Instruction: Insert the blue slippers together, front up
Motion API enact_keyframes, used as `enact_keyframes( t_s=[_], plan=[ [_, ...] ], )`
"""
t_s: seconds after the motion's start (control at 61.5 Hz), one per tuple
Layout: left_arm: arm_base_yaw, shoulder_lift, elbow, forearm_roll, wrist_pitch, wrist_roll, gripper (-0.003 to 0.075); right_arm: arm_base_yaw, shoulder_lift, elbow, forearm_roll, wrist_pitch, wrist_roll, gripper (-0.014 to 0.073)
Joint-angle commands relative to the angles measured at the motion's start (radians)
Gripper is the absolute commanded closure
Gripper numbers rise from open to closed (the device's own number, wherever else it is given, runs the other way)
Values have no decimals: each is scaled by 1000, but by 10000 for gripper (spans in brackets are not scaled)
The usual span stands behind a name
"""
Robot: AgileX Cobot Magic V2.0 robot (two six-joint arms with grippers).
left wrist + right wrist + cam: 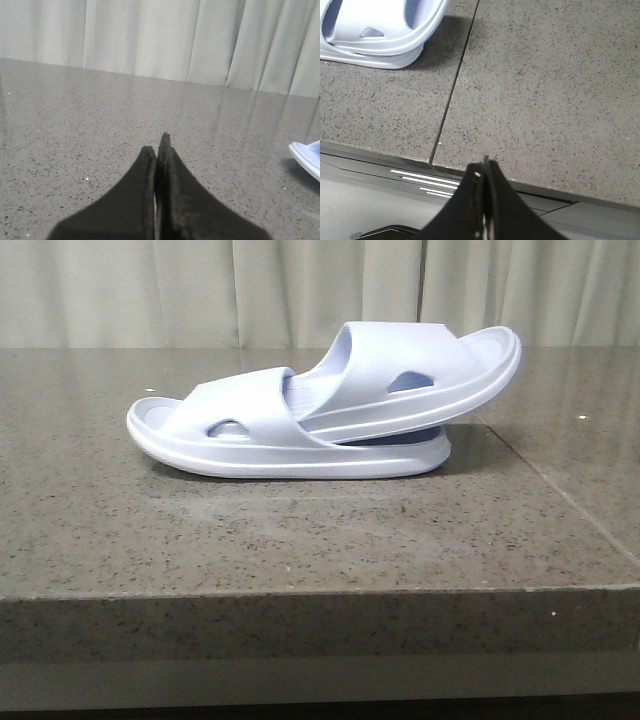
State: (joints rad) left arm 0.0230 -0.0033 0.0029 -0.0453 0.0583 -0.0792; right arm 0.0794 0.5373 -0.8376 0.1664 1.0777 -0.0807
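Observation:
Two pale lavender-blue slippers sit on the grey stone table. The lower slipper lies flat on its sole. The upper slipper is pushed into the lower one's strap and tilts up to the right. Neither gripper shows in the front view. My left gripper is shut and empty over bare table, with a slipper's end off to one side. My right gripper is shut and empty over the table's near edge; the nested slippers lie just ahead and to the left of it.
A seam runs across the table on the right side; it also shows in the right wrist view. A pale curtain hangs behind the table. The table's front edge is close to the right gripper.

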Motion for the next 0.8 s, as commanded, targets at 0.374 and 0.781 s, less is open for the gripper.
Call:
enact_keyframes(
  t_s=[0.374, 0.781],
  plan=[
    [-36, -18, 6, 99, -93, -3, 741, -1, 3, -24, 8, -63, 4, 660],
    [-36, -17, 6, 94, -115, -3, 741, -1, 3, -24, 8, -63, 4, 660]
  ],
)
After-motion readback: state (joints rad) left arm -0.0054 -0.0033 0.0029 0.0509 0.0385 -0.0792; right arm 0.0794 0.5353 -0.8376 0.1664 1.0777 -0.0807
